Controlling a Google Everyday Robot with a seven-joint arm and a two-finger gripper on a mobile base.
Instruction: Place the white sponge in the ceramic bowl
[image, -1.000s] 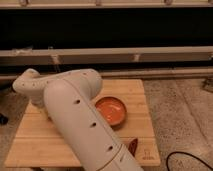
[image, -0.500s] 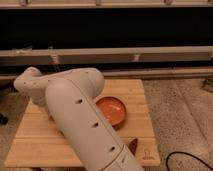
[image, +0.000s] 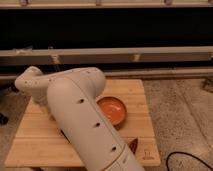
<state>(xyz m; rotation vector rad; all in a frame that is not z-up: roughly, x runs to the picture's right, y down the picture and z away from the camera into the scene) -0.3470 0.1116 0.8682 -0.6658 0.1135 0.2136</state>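
Observation:
The orange-red ceramic bowl sits on the wooden board, right of its middle, and looks empty in the part that shows. My big white arm reaches from the bottom of the view up to the left across the board, its elbow over the board's far left corner. It covers the bowl's left edge. The gripper is hidden behind the arm, somewhere over the left half of the board. The white sponge is hidden too.
A small dark red chili-shaped thing lies near the board's front right corner. A black cable curls on the speckled floor at the right. Long dark shelving with pale rails runs along the back.
The arm has hardly shifted. The bowl and the chili-shaped thing have stayed where they were.

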